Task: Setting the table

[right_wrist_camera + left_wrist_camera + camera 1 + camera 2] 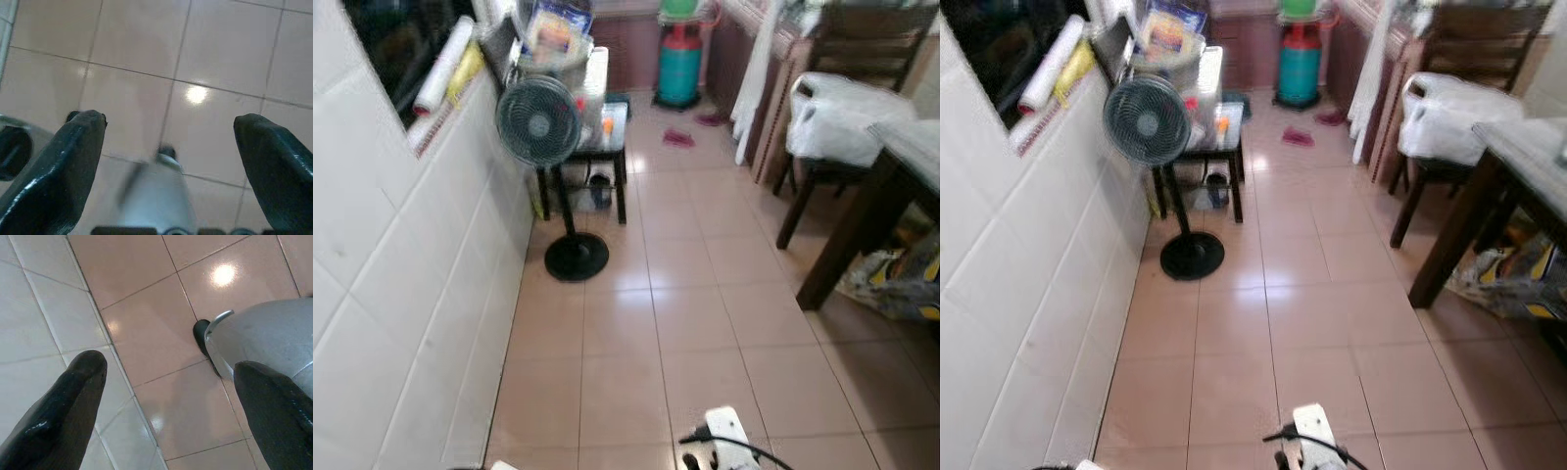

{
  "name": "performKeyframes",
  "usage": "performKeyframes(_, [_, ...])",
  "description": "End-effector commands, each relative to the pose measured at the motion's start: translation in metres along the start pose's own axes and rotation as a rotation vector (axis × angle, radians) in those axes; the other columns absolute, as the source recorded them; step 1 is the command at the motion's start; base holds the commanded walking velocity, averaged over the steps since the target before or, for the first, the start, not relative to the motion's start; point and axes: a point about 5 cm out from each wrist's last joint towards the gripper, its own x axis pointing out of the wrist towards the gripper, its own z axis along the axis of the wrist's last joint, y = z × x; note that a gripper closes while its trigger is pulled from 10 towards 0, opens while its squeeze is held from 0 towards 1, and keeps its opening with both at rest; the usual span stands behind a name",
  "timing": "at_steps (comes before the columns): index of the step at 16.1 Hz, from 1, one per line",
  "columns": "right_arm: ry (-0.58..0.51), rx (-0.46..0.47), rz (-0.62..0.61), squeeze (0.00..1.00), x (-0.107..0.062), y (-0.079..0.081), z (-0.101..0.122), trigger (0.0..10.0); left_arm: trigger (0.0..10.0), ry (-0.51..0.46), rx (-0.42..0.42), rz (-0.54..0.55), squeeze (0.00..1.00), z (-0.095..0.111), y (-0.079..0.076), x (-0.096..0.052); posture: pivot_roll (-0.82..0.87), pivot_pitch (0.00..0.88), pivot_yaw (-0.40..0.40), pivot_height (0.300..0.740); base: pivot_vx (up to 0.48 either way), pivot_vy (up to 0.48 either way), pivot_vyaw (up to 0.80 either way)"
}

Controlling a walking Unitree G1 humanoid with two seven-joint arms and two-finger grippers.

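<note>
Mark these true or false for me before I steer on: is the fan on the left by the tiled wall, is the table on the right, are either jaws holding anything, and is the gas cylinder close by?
1. The standing fan is on the robot's left, beside the white tiled wall. True.
2. The dark wooden table stands on the robot's left. False: it is on the right, with a white plastic bag on the chair beside it.
3. The left gripper is shut on a plate. False: its jaws are open over floor tiles, holding nothing.
4. The right gripper has open, empty jaws. True.
5. The green gas cylinder stands right at the robot's feet. False: it is at the far end of the floor.
</note>
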Motion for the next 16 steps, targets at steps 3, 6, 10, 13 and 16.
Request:
performKeyframes(3, [0.022, -0.013, -0.016, 0.0, -0.003, -0.0112, -0.0081, 10.0, 10.0, -0.023, 0.013, -0.075, 0.0, 0.0068, -0.018, 0.0031, -0.05, 0.0, 0.031, 0.74, 0.259, 0.0, 0.52])
performKeyframes(6, [0.024, -0.021, -0.012, 0.0, -0.0032, -0.0115, -0.0086, 10.0, 10.0, -0.023, 0.015, -0.077, 0.0, 0.0073, -0.0185, 0.0033, -0.05, 0.0, 0.027, 0.74, 0.259, 0.0, 0.13])
performKeyframes(10, [0.032, -0.037, -0.009, 0.0, -0.0032, -0.0092, -0.0105, 10.0, 10.0, -0.023, 0.014, -0.078, 0.0, 0.008, -0.0192, 0.0036, -0.05, 0.0, 0.026, 0.74, 0.261, 0.0, 0.0])
performKeyframes(13, [0.038, -0.048, -0.006, 0.0, -0.0029, -0.006, -0.0117, 10.0, 10.0, -0.021, 0.017, -0.081, 0.0, 0.0083, -0.0195, 0.0037, -0.05, 0.0, 0.027, 0.74, 0.282, 0.0, 0.0])
performKeyframes(16, [0.038, -0.06, 0.0, 0.0, -0.0029, -0.006, -0.0115, 10.0, 10.0, -0.019, 0.021, -0.082, 0.0, 0.0082, -0.0196, 0.0038, -0.05, 0.0, 0.027, 0.74, 0.301, 0.0, 0.0])
